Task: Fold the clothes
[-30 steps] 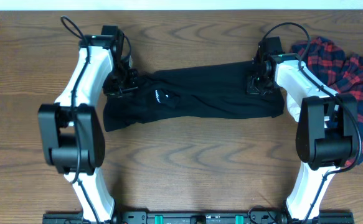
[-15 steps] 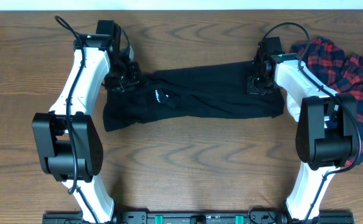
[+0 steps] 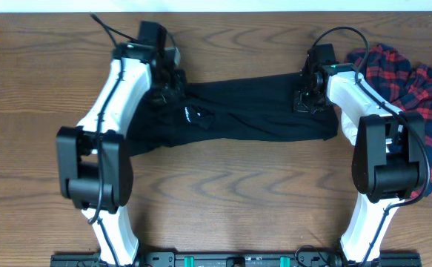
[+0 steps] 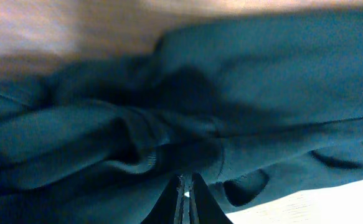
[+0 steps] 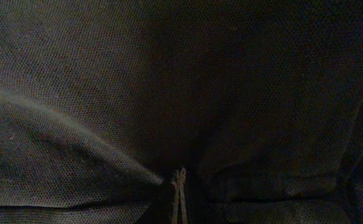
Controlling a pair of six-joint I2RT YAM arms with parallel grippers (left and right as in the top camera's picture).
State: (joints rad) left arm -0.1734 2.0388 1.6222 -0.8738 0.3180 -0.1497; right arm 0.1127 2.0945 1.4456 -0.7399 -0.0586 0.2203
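Note:
The black shirt (image 3: 260,111) lies stretched across the far middle of the table, with its small white logo (image 3: 188,113) facing up. My left gripper (image 3: 173,83) is shut above the shirt's far left end. In the left wrist view the bunched fabric (image 4: 262,81) lies below the closed left gripper (image 4: 186,177). My right gripper (image 3: 308,100) is shut on the shirt's far right end. There the black cloth (image 5: 106,74) fills the right wrist view, and a fold runs to the closed right gripper (image 5: 180,171). The shirt's near left corner is hidden under my left arm.
A red-and-navy plaid garment (image 3: 416,81) lies crumpled at the right edge of the table, beside my right arm. Bare wooden tabletop (image 3: 238,193) spreads in front of the shirt. The table's far edge (image 3: 230,12) runs close behind both grippers.
My left gripper has moved right and slightly toward the far edge, while the shirt's left end has stayed in place. The right arm has not moved.

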